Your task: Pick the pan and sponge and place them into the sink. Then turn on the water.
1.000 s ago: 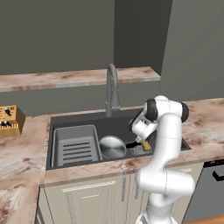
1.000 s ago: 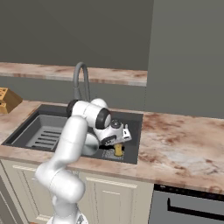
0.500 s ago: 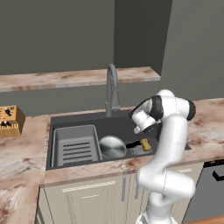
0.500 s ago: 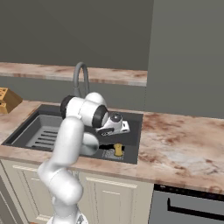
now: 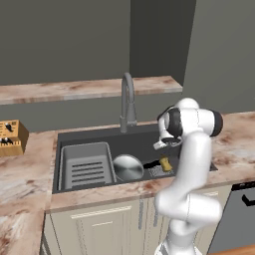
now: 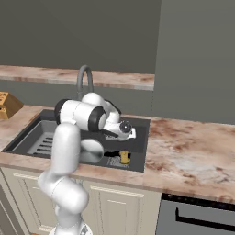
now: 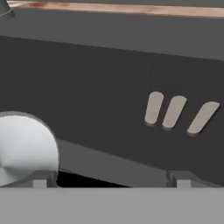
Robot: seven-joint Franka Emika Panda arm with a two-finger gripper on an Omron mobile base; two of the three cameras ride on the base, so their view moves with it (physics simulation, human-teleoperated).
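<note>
Both task objects already lie in the sink: the pan sits bowl-up on the basin floor just right of the ridged rack, its black handle reaching toward the sponge, which stands near the basin's right wall over the drain grate. From the right base camera the sponge shows as a small yellow block at the front of the basin, beside the pan.

With placing apparently done, what remains is the water. No stream falls from the arched faucet, so it looks to be off. The arm is folded over the basin's right half with the end effector raised above the sponge, probably clearing the basin before going for the faucet behind and to its left.

Its fingertips stand well apart at the bottom of the hand camera, with nothing between them, so the end effector is spread and empty. That camera looks at the dark sink wall with three pale overflow slots and a rounded edge of the pan.

The next move likely calls for reaching the faucet's handle, whose position I cannot make out.
</note>
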